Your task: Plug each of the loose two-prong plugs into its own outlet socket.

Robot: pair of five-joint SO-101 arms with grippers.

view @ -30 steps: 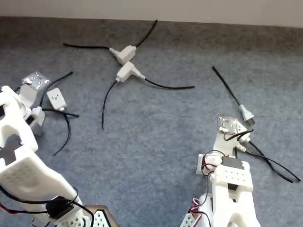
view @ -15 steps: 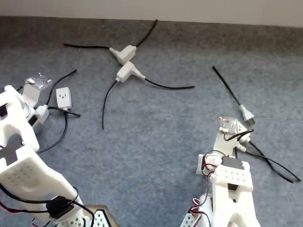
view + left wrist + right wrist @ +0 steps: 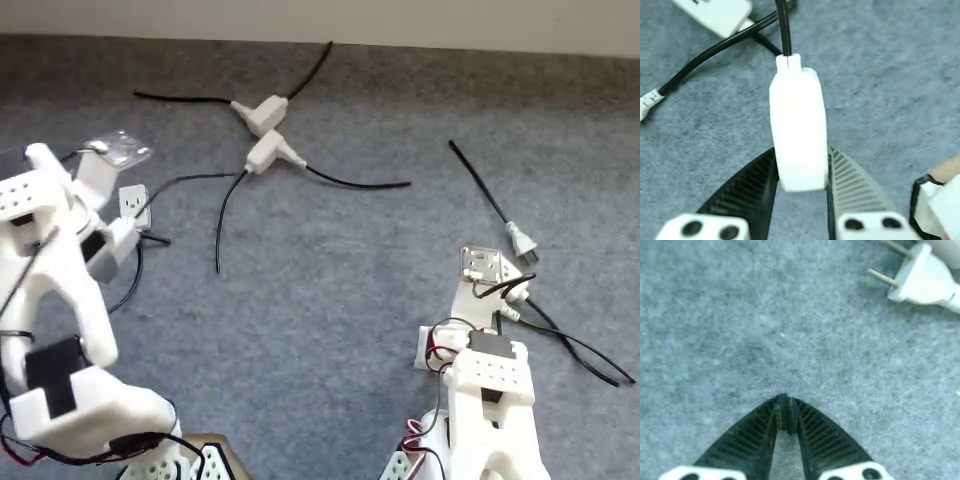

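Observation:
My left gripper [image 3: 800,175] is shut on a white outlet socket with a black cable; its slots are hidden. In the high view this socket [image 3: 118,236] hangs at the left, right next to another white outlet socket [image 3: 133,203] lying on the carpet, which also appears in the left wrist view as the other socket [image 3: 715,12]. My right gripper [image 3: 786,416] is shut on nothing, low over the carpet. A loose white two-prong plug [image 3: 922,277] lies just beyond it, at the right of the high view as the plug [image 3: 521,241].
Two white connectors [image 3: 264,132] with black cables lie side by side at the back centre. More black cable [image 3: 575,345] runs beside the right arm [image 3: 487,370]. The floor is grey carpet [image 3: 340,280], with a pale wall edge at the back.
The left arm has risen and swung right with the white outlet socket, dragging its cable; the other outlet socket shifted slightly. The right arm has not moved.

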